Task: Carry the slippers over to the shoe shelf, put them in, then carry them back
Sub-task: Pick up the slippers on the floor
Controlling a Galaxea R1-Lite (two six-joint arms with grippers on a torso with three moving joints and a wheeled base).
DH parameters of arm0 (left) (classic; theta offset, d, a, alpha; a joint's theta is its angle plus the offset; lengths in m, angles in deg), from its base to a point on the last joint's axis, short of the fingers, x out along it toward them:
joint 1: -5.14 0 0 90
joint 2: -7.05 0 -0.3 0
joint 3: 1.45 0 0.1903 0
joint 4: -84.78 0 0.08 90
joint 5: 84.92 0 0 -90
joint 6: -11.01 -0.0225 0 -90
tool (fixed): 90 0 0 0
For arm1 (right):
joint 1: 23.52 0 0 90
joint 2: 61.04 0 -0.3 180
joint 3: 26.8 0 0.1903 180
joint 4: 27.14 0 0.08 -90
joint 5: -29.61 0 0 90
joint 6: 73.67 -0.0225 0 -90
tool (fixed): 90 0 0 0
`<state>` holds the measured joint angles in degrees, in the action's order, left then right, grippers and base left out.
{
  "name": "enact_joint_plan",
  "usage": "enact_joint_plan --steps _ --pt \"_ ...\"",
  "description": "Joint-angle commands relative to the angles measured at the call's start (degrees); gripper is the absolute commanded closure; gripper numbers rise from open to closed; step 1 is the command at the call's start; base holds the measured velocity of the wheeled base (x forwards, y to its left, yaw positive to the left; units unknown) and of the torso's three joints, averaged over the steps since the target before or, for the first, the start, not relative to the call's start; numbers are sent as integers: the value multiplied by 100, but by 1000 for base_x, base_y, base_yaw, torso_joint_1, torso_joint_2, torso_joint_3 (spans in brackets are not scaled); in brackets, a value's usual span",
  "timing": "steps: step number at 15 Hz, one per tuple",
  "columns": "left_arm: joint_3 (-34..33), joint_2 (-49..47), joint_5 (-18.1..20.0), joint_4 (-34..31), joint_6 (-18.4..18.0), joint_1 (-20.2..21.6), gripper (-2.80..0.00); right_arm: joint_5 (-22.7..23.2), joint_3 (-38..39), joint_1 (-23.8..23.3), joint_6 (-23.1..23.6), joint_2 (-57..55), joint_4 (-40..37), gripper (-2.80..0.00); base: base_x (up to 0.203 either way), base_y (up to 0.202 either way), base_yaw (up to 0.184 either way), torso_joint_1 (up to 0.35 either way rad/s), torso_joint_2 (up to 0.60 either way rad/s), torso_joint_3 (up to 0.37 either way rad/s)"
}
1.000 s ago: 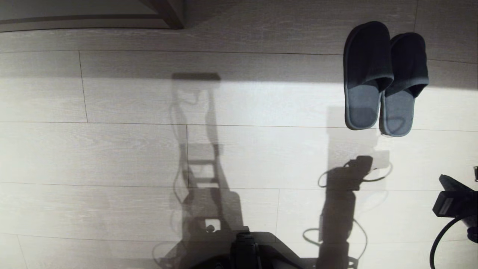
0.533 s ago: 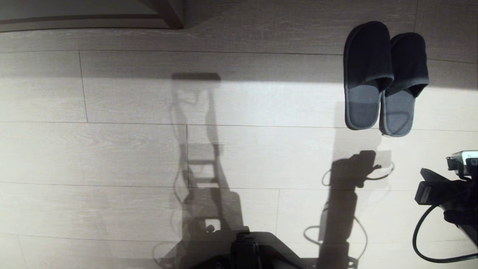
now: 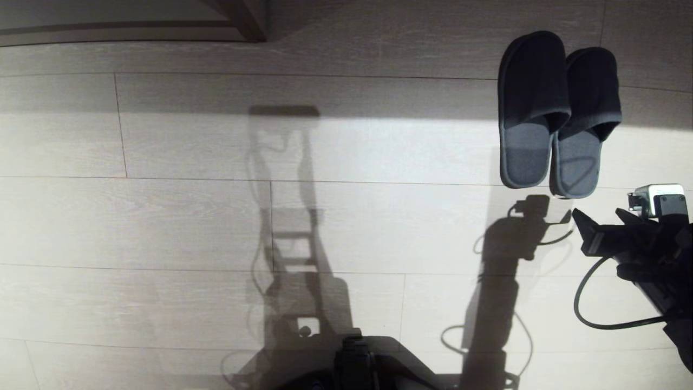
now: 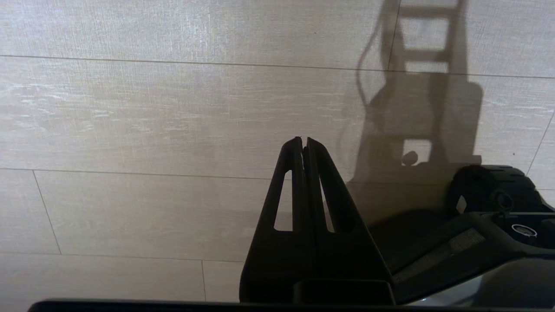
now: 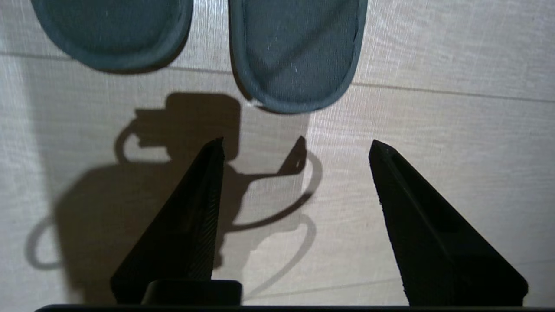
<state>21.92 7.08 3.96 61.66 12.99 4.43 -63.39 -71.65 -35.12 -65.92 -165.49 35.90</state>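
The slippers, a dark charcoal pair with blue-grey insoles, lie side by side on the floor at the far right, one (image 3: pixel 533 81) beside the other (image 3: pixel 593 92), heels toward me. Their heels (image 5: pixel 299 47) show in the right wrist view just beyond my right gripper (image 5: pixel 297 143). That gripper (image 3: pixel 595 216) is open and empty, a short way in front of the heels and above the floor, touching nothing. My left gripper (image 4: pixel 302 139) is shut and empty, parked over bare floor beside my base. The shoe shelf is out of view.
Pale wood-plank floor (image 3: pixel 216 216) spreads all round. A dark furniture edge (image 3: pixel 238 21) sits at the far top left. My base (image 3: pixel 357 363) is at the bottom centre, and a black cable (image 3: pixel 590 314) loops from the right arm.
My right arm has come in from the right edge toward the slippers' heels. The slippers, the left arm and the camera have not moved.
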Motion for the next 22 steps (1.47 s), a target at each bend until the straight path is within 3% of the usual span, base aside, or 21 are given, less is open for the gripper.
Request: enact_joint_plan --steps 1,10,22 --pt "0 -2 -2 2 4 0 0 14 -299 7 -16 -185 48 -280 0 0 0 0 0 0" --pt "0 -2 -2 2 4 0 0 27 -1713 414 -520 -648 62 -280 0 0 0 0 0 0" --pt "0 -2 -2 2 4 0 0 -69 -4033 510 -676 -1583 20 -280 0 0 0 0 0 0"
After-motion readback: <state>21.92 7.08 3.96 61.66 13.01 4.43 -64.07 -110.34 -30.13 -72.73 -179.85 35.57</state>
